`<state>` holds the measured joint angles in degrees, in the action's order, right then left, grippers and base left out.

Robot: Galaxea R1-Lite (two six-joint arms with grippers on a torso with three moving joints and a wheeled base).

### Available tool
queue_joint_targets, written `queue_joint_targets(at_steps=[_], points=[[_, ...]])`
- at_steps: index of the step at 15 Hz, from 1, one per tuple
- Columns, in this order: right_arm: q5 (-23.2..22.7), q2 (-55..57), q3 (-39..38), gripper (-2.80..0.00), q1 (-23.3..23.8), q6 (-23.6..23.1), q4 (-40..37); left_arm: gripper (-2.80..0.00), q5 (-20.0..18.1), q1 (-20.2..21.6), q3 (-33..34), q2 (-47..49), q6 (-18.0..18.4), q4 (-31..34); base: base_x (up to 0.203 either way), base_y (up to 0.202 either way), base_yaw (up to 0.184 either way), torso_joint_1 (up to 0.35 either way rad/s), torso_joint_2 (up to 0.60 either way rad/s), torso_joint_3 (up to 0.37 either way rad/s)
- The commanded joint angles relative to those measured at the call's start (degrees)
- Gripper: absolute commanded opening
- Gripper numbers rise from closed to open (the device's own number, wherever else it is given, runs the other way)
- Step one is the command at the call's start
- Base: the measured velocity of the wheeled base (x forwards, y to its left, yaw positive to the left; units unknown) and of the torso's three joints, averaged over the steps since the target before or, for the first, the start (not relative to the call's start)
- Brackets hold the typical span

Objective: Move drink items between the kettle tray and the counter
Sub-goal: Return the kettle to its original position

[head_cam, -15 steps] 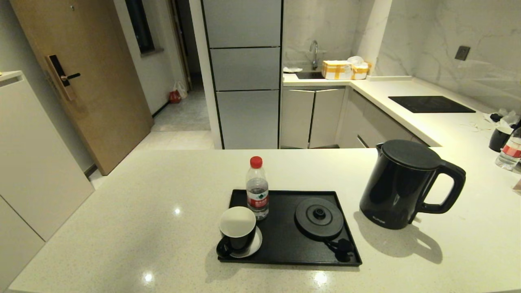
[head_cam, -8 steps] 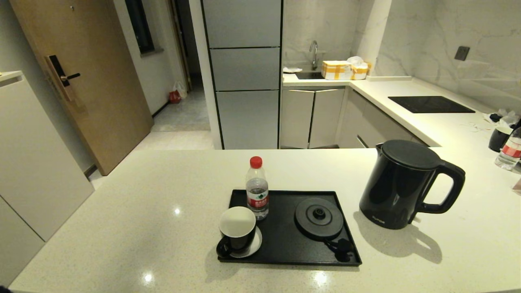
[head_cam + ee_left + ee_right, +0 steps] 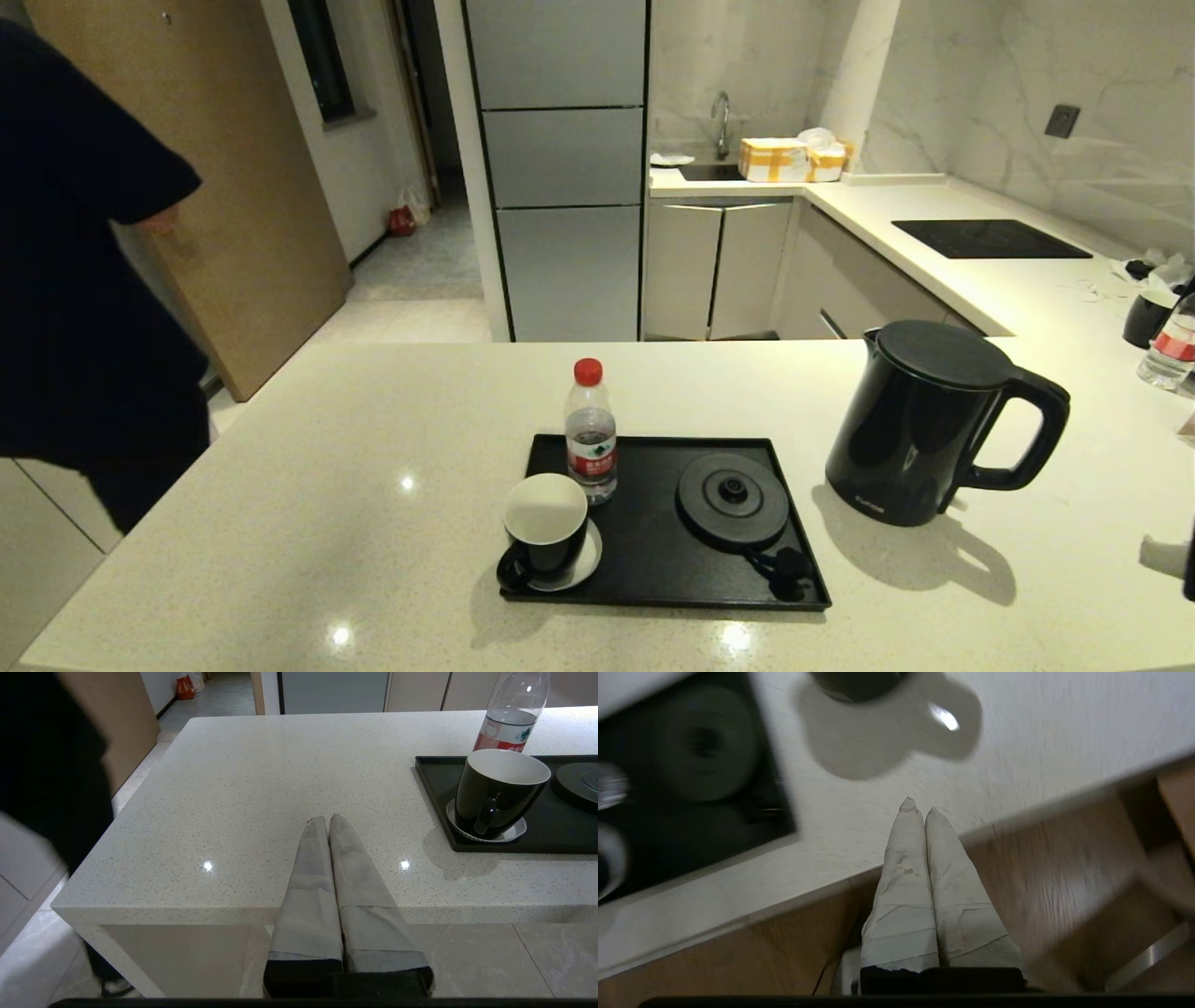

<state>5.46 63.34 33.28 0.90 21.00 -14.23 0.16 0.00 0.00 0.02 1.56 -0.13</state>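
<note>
The tall glossy black kettle [image 3: 934,420] stands on the cream speckled counter [image 3: 327,523], just right of the black tray [image 3: 644,560]. The round base disc [image 3: 733,499] on the tray is bare. My right gripper [image 3: 917,807] is shut and empty, over the counter's front edge, short of the kettle's foot [image 3: 857,681]; its pale tip shows at the head view's right edge [image 3: 1158,557]. My left gripper [image 3: 329,819] is shut and empty, low at the front edge, left of the tray [image 3: 434,798].
A black cup [image 3: 546,527] on a white saucer and a red-capped water bottle [image 3: 590,434] occupy the tray's left half. A person in dark clothes [image 3: 84,280] stands by the counter's left end. Another cup [image 3: 1146,317] and bottle [image 3: 1172,350] sit far right.
A person in dark clothes has come into view at the left. My right gripper's tip has appeared at the right edge of the head view. Kettle and tray have not moved.
</note>
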Motion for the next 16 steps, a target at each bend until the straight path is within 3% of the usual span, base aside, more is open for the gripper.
queue_joint_targets(at_steps=[1,4,7,9,11,13,16], points=[[1.81,16.19,-1.77,0.00,0.21,3.32,1.95,-2.80,0.02,0.00,0.08,-0.04,0.02,-0.04,0.000,0.000,0.000,0.000,0.00,0.000],[4.77,15.05,-4.16,0.00,0.47,6.38,8.00,-2.80,0.02,0.00,0.00,-0.11,0.02,-0.04,0.000,0.000,0.000,0.000,0.00,0.000],[5.18,13.86,-4.68,0.00,0.63,6.15,8.69,-2.80,0.02,0.00,0.00,-0.11,0.02,-0.04,0.000,0.000,0.000,0.000,0.00,0.000],[5.74,8.13,-4.88,0.00,2.02,2.18,10.66,-2.80,0.02,0.00,0.00,-0.11,0.02,-0.04,0.000,0.000,0.000,0.000,0.00,0.000],[6.17,7.61,-4.72,0.00,6.51,-3.50,17.18,-2.80,0.02,0.00,0.00,-0.11,0.02,-0.04,0.000,0.000,0.000,0.000,0.00,0.000],[6.33,13.85,-5.27,0.00,11.63,-7.74,26.36,-2.80,0.02,0.00,0.00,-0.11,0.02,-0.04,0.000,0.000,0.000,0.000,0.00,0.000],[6.42,23.06,-9.03,0.00,13.54,-9.95,40.16,-2.80,0.02,0.00,0.09,-0.11,0.02,-0.04,0.000,0.000,0.000,0.000,0.00,0.000]])
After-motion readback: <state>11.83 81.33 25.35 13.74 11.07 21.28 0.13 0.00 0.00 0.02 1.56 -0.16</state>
